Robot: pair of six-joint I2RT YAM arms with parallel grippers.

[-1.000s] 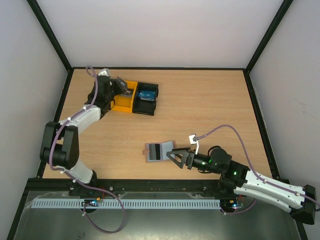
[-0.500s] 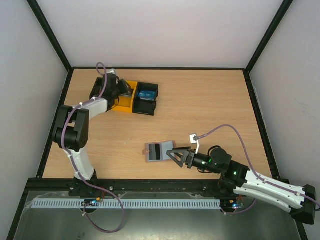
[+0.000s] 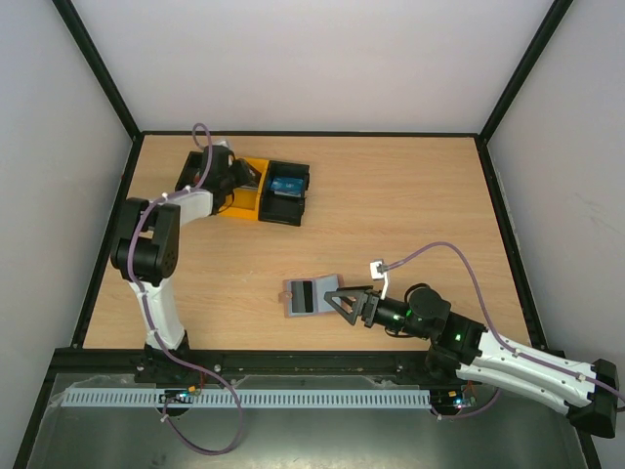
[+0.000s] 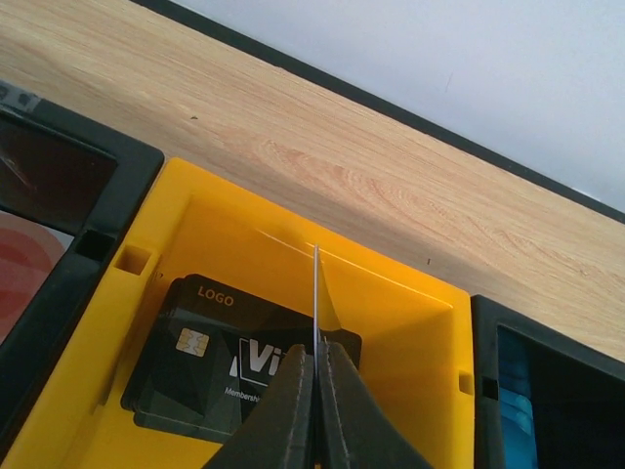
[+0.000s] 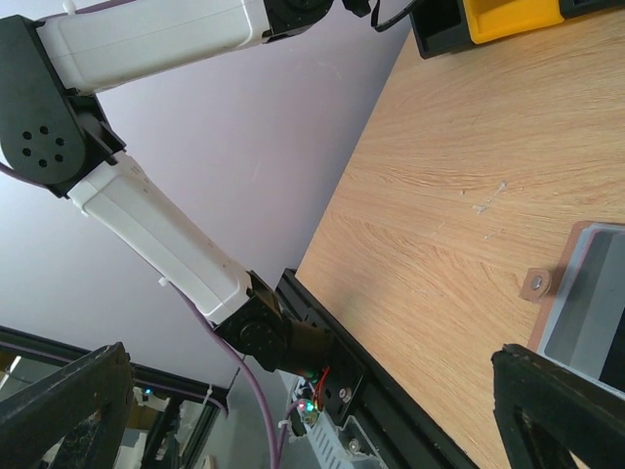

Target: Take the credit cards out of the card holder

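The card holder (image 3: 311, 295) lies open on the table, blue-grey inside with a dark slot and a thin brown rim. Its edge shows in the right wrist view (image 5: 589, 311). My right gripper (image 3: 339, 298) is open and empty, its jaws spread wide just right of the holder (image 5: 311, 357). My left gripper (image 3: 241, 176) is shut (image 4: 315, 344) on a thin card (image 4: 315, 293) seen edge-on, held upright above the yellow bin (image 4: 410, 322). A black card (image 4: 210, 357) printed LOGO lies flat in that bin.
The row of bins (image 3: 262, 190) stands at the back left: a black bin (image 4: 59, 210) with a red card, the yellow one, and a black bin (image 4: 547, 381) with something blue. The black table rim (image 4: 391, 107) runs just behind.
My left arm has folded in closer to the bins, its elbow swinging toward the back, while its gripper stays over the yellow bin. The right arm and holder have hardly moved.
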